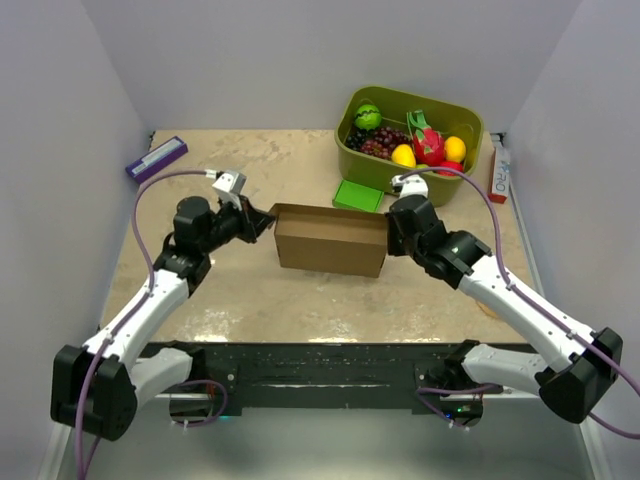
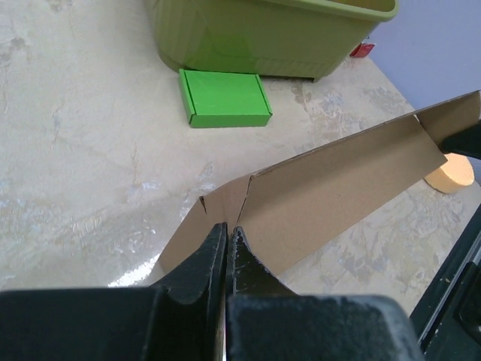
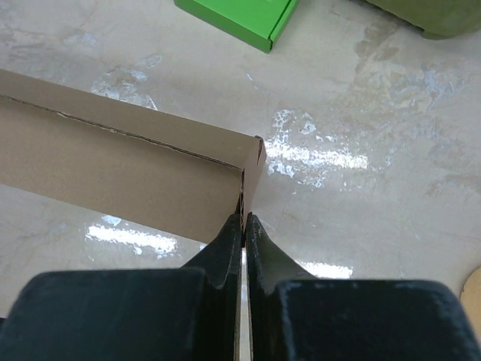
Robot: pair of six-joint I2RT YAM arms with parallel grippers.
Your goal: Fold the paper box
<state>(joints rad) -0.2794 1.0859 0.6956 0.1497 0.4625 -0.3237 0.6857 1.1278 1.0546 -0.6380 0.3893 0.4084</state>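
Beige marbled desk (image 1: 260, 290) lies below the paper box (image 1: 330, 245), which is held up between the two pincers. The left pincer (image 2: 229, 229) is pinched tight on the box's left end flap, and the right pincer (image 3: 244, 219) is clamped on its right end edge. Just beyond the right pincer lie a flat green box (image 1: 358, 195) and a fruit bin (image 1: 470, 125).

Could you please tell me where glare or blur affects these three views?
Right wrist: bright glare patches on the table beside the paper box, jaws up close soft-edged; left wrist: fainter sheen near the box, small green box sharp; top external: even light, faint shadows, small glare patches at the table's front edge.
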